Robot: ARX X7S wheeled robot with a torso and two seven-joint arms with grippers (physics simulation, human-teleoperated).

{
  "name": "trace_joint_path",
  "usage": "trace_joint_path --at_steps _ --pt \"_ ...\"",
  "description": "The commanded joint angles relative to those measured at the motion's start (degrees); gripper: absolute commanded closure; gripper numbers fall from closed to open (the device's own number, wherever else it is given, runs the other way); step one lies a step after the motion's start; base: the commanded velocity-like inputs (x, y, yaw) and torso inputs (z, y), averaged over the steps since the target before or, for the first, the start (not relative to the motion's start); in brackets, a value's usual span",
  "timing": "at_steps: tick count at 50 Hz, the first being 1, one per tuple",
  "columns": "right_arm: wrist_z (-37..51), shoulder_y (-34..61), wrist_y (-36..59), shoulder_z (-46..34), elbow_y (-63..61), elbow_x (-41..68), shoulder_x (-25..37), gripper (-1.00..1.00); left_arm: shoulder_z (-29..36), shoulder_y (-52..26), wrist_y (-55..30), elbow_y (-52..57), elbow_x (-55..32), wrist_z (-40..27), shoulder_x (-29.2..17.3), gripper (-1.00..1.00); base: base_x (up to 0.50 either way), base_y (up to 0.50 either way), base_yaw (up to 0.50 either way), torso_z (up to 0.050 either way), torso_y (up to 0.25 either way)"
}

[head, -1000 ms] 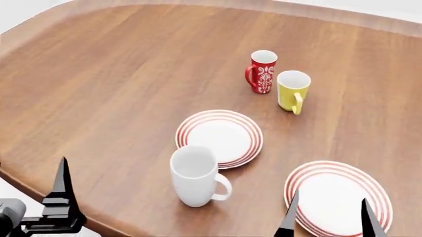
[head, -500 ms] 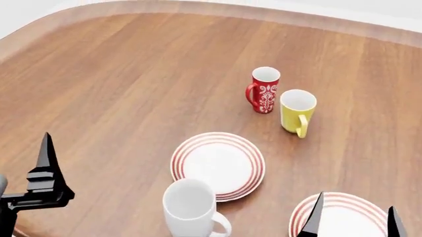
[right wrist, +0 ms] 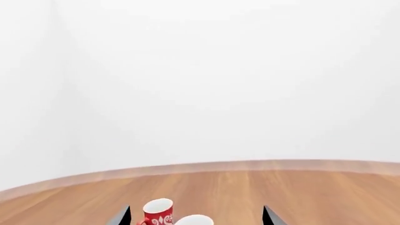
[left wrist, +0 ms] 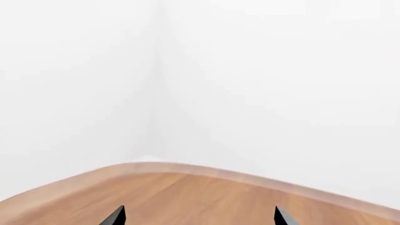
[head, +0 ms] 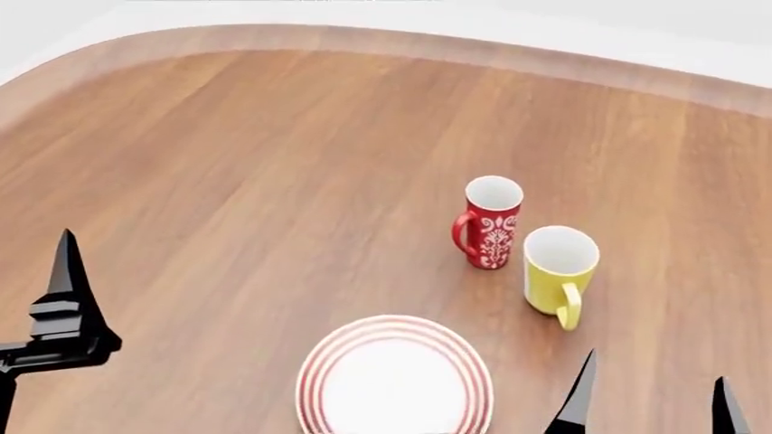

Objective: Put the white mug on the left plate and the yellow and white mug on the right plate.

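Observation:
The yellow and white mug (head: 559,269) stands upright on the wooden table, handle toward me, beside a red patterned mug. Nearer to me lies the left plate (head: 396,378), white with red rings and nothing on it, cut by the view's lower edge. The white mug and the right plate are out of view. My right gripper (head: 652,409) is open and empty, low at the near right, short of the yellow mug. In the right wrist view the yellow mug's rim (right wrist: 194,220) shows ahead between the spread fingers. My left gripper (left wrist: 198,219) is open over bare wood, with one finger (head: 67,280) showing at the far left.
The red mug with white pattern (head: 493,221) stands just left of and behind the yellow mug, almost touching it; it also shows in the right wrist view (right wrist: 157,212). The table's curved far edge (head: 399,36) runs across the back. White walls lie beyond.
The head view has shifted toward the far side, so everything slid down the frame. The white mug and the right plate dropped out of view. Both grippers stayed open.

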Motion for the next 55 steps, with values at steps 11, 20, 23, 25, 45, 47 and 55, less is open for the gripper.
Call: trace_joint_path --at_steps 11,20,23,25,45,47,55 --pt "1.01 0.31 -0.49 -0.90 0.64 -1.10 0.45 -1.00 0.30 -0.25 0.39 -0.11 -0.54 -0.75 -0.54 -1.00 0.14 0.05 0.00 0.000 0.001" --pt "-0.39 -1.35 1.24 -1.14 0.35 -1.17 3.34 -1.00 0.14 0.26 -0.31 1.31 -1.00 -2.00 -0.36 -1.00 0.00 0.00 0.00 0.000 0.000" --pt "-1.47 -3.03 6.11 -1.27 -3.06 -1.59 7.20 -1.00 0.52 0.93 -0.83 2.79 -0.69 -3.07 0.00 -1.00 0.00 0.00 0.00 0.000 0.000" --pt "-1.90 -3.64 8.86 -1.62 -4.80 -2.16 9.09 -1.00 0.70 1.25 -1.08 3.64 -0.73 -3.54 0.03 -1.00 0.00 0.00 0.00 0.000 0.000" --pt "-8.02 -11.81 18.34 2.73 -15.89 6.50 20.62 -1.00 1.52 1.35 -2.05 6.22 -1.71 -6.30 -0.30 -1.00 0.00 0.00 0.00 0.000 0.000" --pt "-8.96 -12.86 18.29 3.09 -16.19 7.47 21.22 -1.00 1.43 1.24 -1.99 5.97 -1.83 -6.42 -0.34 -1.00 0.00 0.00 0.00 0.000 0.000" --pt "-13.02 -15.32 19.63 -0.30 -17.10 7.80 23.95 -1.00 1.31 1.07 -2.01 6.01 -2.35 -6.85 -0.74 -1.00 0.00 0.00 0.00 0.000 0.000"
